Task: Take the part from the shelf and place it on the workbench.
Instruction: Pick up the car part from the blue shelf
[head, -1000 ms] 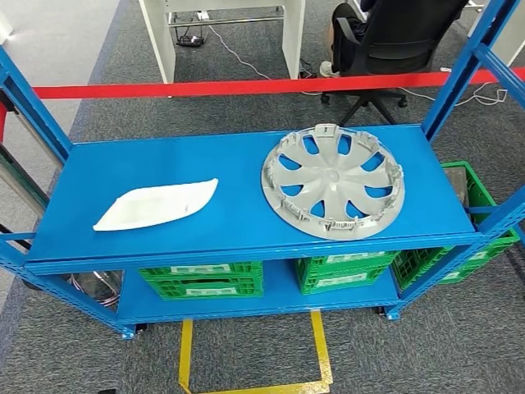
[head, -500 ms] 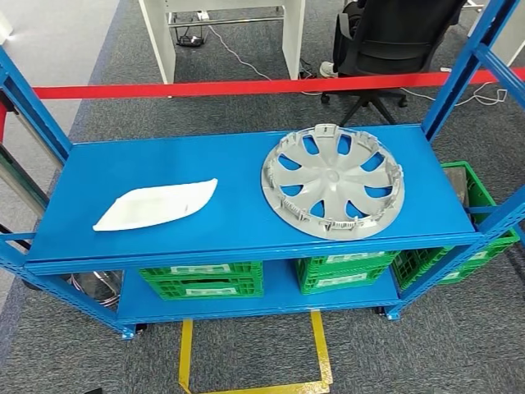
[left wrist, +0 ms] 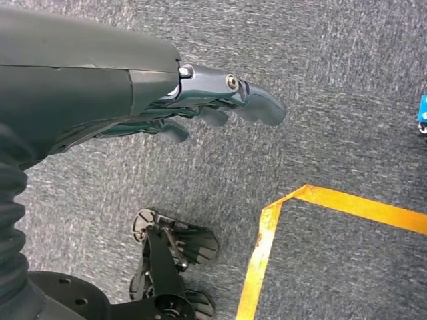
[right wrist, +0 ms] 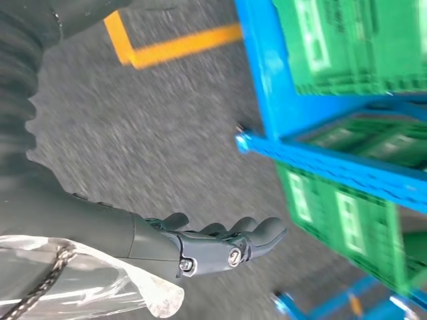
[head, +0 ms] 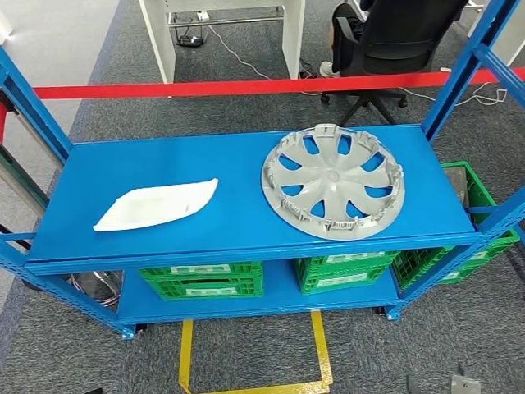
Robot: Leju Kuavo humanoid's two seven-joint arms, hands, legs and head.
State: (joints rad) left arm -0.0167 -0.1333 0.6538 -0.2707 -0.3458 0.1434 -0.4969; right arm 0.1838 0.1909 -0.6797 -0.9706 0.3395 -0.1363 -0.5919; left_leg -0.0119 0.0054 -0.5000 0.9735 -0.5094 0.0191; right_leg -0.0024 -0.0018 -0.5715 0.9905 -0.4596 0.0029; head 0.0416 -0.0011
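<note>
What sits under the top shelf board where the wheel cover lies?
Under the top shelf board, green crates stand on the lower board, more beneath the wheel cover and at far right. Their contents are hidden; something metallic at lower left is mostly covered.

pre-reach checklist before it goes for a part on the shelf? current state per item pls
1. Hubcap lying flat on the shelf top: ok.
2. White panel lying apart from the hubcap: ok.
3. Left hand empty, fingers extended: ok.
4. Right hand not empty, fingers extended: not ok.
5. Both hands low over the carpet, not yet raised to the shelf: not ok.
6. Which part is the target: cannot tell.
</note>
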